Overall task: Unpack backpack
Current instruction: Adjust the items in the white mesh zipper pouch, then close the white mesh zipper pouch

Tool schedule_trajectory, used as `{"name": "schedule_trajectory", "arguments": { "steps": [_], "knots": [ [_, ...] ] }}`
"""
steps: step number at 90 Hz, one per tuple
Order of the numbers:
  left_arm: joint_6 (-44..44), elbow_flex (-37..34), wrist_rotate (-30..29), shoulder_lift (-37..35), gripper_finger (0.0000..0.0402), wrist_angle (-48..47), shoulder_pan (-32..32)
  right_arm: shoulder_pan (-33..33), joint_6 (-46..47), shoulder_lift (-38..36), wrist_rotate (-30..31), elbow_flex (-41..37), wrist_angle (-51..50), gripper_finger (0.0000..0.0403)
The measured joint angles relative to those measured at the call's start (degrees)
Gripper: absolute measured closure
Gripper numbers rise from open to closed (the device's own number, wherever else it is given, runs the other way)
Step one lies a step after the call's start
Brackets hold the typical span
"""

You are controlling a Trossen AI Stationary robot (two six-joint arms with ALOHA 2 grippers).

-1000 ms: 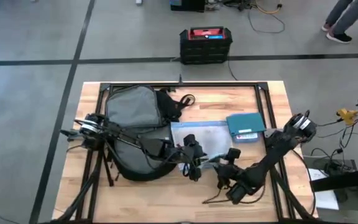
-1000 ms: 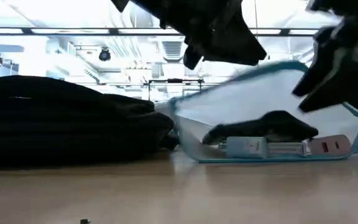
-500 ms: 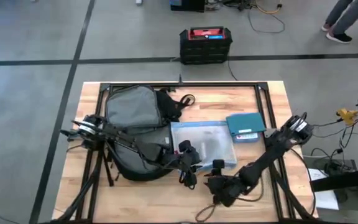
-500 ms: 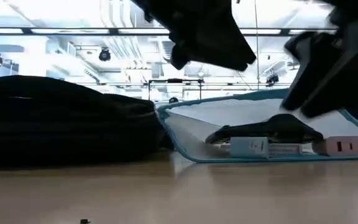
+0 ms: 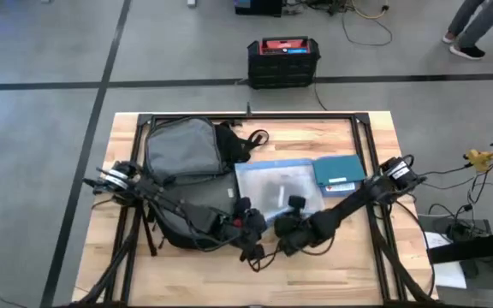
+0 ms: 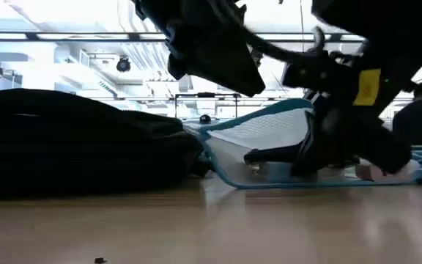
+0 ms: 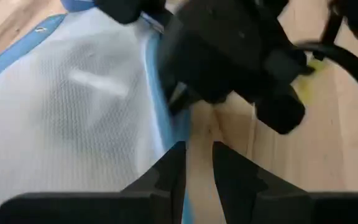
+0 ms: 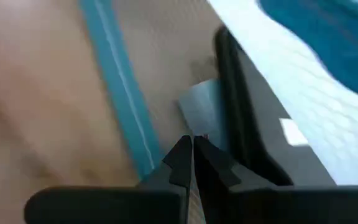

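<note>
No readable text, brand, number or sign in any view. White label on teal box (image 5: 339,172): print too small to read. Blue strip on red top of black box (image 5: 283,60): no legible characters. Yellow patch on right arm (image 6: 368,86): blank, no lettering made out. Items inside mesh pouch (image 5: 278,190): markings blurred.

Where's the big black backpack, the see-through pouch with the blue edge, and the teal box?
big black fabric backpack (image 5: 178,147): high view, grey upper panel.
clear mesh pouch with blue edge (image 5: 272,184): high view, its middle.
flat teal box (image 5: 339,170): high view, just right of its middle.
</note>
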Motion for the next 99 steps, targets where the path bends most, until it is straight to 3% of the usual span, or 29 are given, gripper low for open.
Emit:
{"name": "schedule_trajectory", "arguments": {
  "steps": [23, 44, 56, 63, 74, 99],
  "knots": [
    [0.0, -0.11, -1.93, 0.02, 0.0338, 0.46, -0.47, 5.46, 1.1, -5.83, -3.19, 0.04, -5.34, 0.0402],
    [0.9, -0.22, -2.1, 0.09, 0.0339, 4.76, -0.58, 6.78, 9.69, -7.41, -8.71, 0.06, -23.68, 0.0403],
    [4.91, -0.32, -1.56, 1.69, 0.0339, 10.17, -0.72, 7.26, 10.74, -7.43, -12.86, -1.29, -28.72, 0.0403],
    [8.23, -0.32, 0.19, 3.4, 0.0339, 14.69, -0.67, 6.18, 10.89, -7.41, -10.75, -2.83, -29.28, 0.0403],
    [11.88, -0.35, 3.05, 6.39, 0.0339, 22.53, 0.0, 5.36, 16.72, -7.69, -0.57, -2.69, -33.53, 0.0403],
    [12.59, 0.46, 3.42, 10.98, 0.0339, 32.87, 1.28, 17.66, 24.35, -16.12, -3.81, -3.31, -37.57, 0.0403]
  ]
}}
